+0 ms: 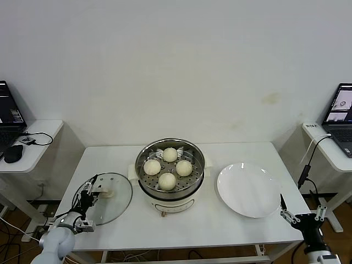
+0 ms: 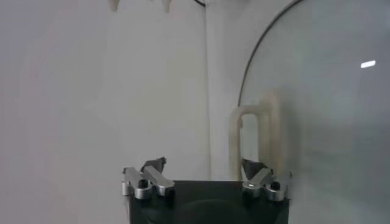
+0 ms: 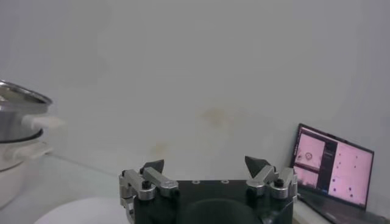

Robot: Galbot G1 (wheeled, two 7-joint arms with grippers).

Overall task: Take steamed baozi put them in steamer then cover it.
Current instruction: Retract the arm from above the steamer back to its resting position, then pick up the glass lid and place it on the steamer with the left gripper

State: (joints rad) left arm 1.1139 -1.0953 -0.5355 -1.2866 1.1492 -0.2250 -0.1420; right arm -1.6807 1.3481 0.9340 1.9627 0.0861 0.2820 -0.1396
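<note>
Our left gripper [image 1: 89, 202], fingers spread, sits nearest the cover's cream handle [image 1: 104, 192], which lies toward two o'clock; right gripper [image 1: 302, 216] idles open by the plate [image 1: 248, 190].

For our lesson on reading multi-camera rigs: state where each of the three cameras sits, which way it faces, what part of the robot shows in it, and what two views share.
Head view: on the robot's head, looking forward and down at the table; shows the left gripper over the cover and the right gripper past the plate.
Left wrist view: on the left wrist, facing the cover's handle; open left gripper shows.
Right wrist view: on the right wrist, facing the wall; open right gripper shows.
Shared: steamer in head and right wrist views.
</note>
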